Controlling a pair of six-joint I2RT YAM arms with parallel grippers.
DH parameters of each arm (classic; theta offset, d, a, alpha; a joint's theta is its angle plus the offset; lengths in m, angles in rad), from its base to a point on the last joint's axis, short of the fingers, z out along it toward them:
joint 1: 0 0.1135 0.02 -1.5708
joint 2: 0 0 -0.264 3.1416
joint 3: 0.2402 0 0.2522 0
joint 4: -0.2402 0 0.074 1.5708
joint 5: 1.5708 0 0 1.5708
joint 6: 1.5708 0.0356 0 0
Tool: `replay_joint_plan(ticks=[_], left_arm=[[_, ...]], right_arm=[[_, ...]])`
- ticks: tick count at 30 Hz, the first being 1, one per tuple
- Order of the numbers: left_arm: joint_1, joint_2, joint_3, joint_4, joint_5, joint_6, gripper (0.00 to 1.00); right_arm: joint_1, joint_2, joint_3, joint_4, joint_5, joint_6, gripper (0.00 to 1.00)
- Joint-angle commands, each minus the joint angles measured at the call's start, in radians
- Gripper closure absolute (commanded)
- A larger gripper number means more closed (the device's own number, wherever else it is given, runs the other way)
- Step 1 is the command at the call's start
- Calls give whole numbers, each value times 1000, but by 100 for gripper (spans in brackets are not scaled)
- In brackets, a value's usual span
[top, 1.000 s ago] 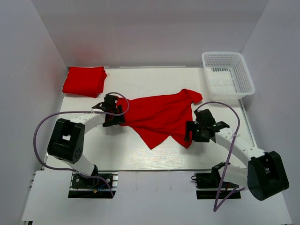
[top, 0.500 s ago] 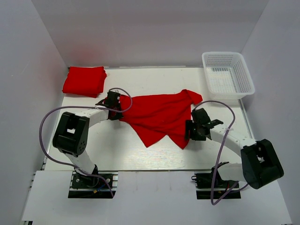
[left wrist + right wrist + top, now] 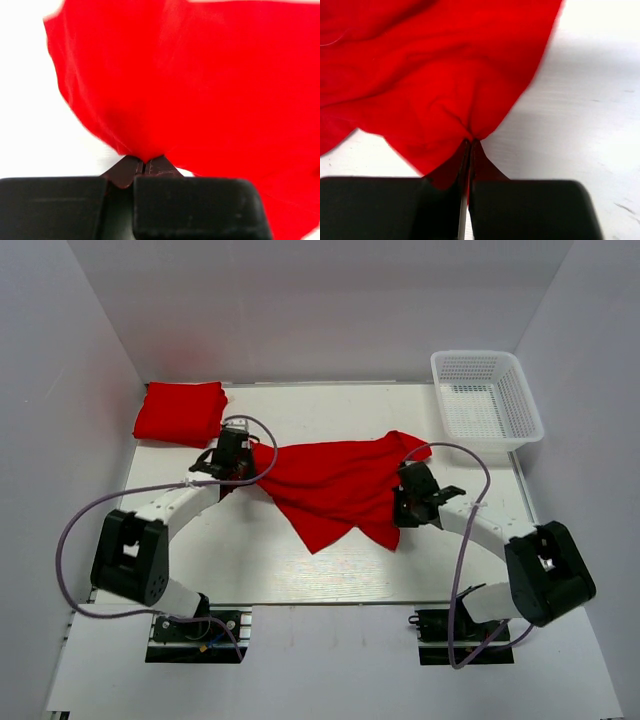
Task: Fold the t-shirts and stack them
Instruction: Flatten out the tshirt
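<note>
A loose red t-shirt (image 3: 335, 490) lies spread and crumpled across the middle of the table. My left gripper (image 3: 243, 464) is shut on its left edge; in the left wrist view the cloth (image 3: 190, 85) bunches to a point between the closed fingertips (image 3: 144, 166). At the shirt's right side my right gripper (image 3: 404, 502) is shut on the fabric (image 3: 435, 85), which pinches into its closed tips (image 3: 470, 145). A second red t-shirt (image 3: 181, 412) lies folded at the back left corner.
A white mesh basket (image 3: 486, 399) stands at the back right corner. White walls enclose the table on three sides. Purple cables loop off both arms. Bare white table (image 3: 250, 560) lies in front of the shirt.
Both grippers have closed on the loose shirt's edges, left first, then right. The left arm has drawn its edge up and back; the right has moved inward and back.
</note>
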Motion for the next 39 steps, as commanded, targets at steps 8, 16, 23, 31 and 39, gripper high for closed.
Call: replay_joint_plan(ticks=[8, 16, 23, 31, 39], left_arm=[[-6, -322, 179, -85, -13, 49, 100], [-6, -406, 512, -204, 22, 147, 100], [-6, -484, 810, -291, 151, 276, 100], [13, -569, 1120, -450, 320, 374, 100], [13, -612, 1233, -489, 461, 341, 100]], right_arm=[[2, -298, 286, -140, 183, -153, 100], [0, -386, 639, -205, 394, -236, 100], [0, -433, 994, -200, 443, -372, 100], [0, -514, 1249, -370, 248, -422, 100], [-1, -705, 1130, -276, 168, -368, 100]])
